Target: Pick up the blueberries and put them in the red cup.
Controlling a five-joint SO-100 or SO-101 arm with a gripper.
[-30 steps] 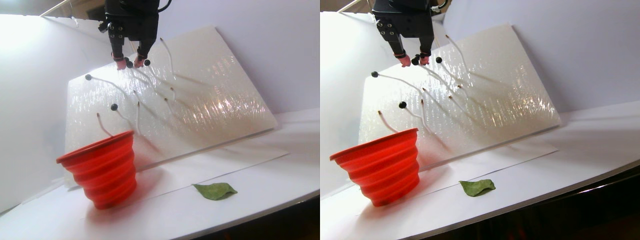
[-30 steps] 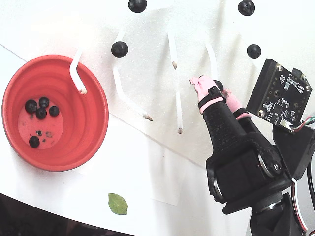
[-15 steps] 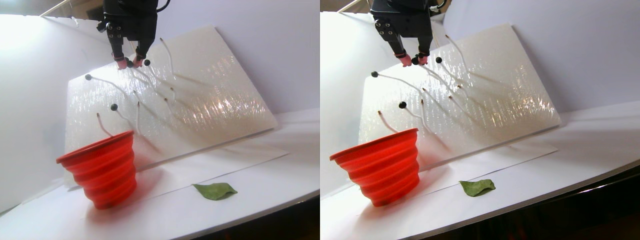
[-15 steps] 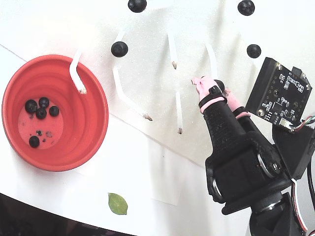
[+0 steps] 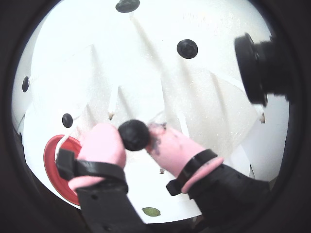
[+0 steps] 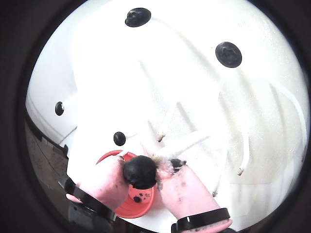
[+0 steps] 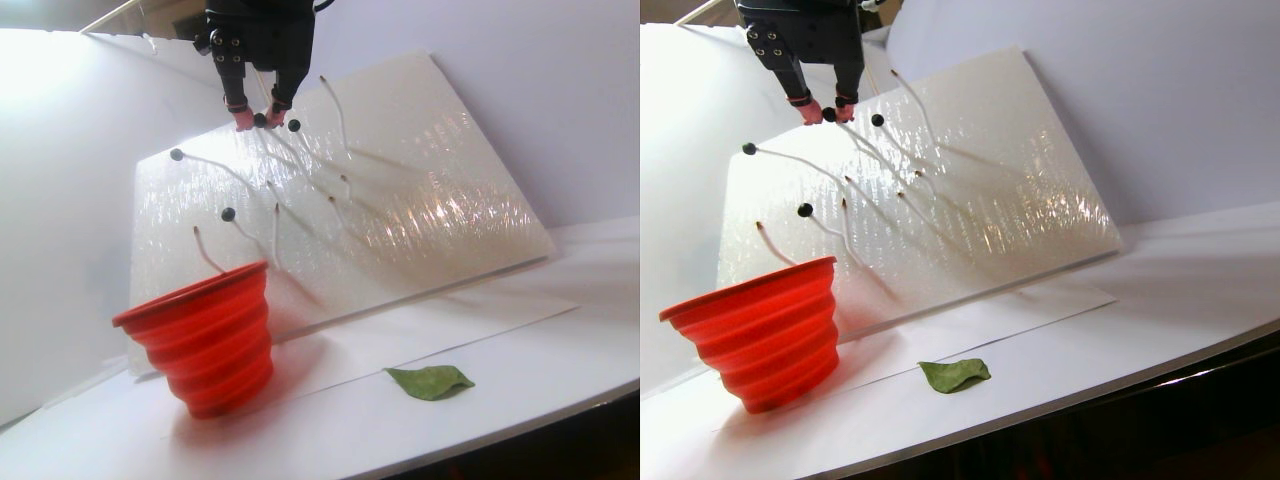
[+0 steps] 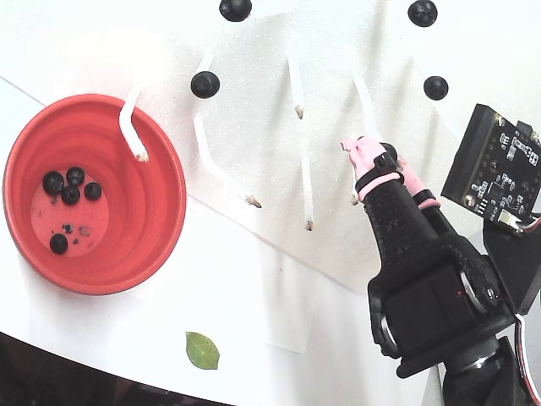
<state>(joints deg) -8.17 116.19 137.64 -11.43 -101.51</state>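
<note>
My gripper (image 5: 137,140) has pink-tipped fingers and is shut on one blueberry (image 5: 133,135), also seen in another wrist view (image 6: 140,171). It holds the berry high in front of the tilted white board (image 7: 400,190), with the gripper (image 7: 258,121) near the board's top left. Several more blueberries sit on the tips of white stems on the board, for example one (image 8: 205,84) and another (image 8: 436,87). The red cup (image 8: 144,203) stands at the left with several blueberries (image 8: 71,194) on its bottom. In the fixed view the held berry is mostly hidden by the fingers (image 8: 365,156).
A green leaf (image 8: 202,350) lies on the white table in front of the cup. Bare white stems (image 8: 297,89) stick out of the board. A camera board (image 8: 499,165) rides beside the gripper. The table's dark front edge (image 7: 520,440) runs close.
The gripper, still shut on the berry, has moved a little up in the stereo pair view and right in the fixed view. Nothing else moved.
</note>
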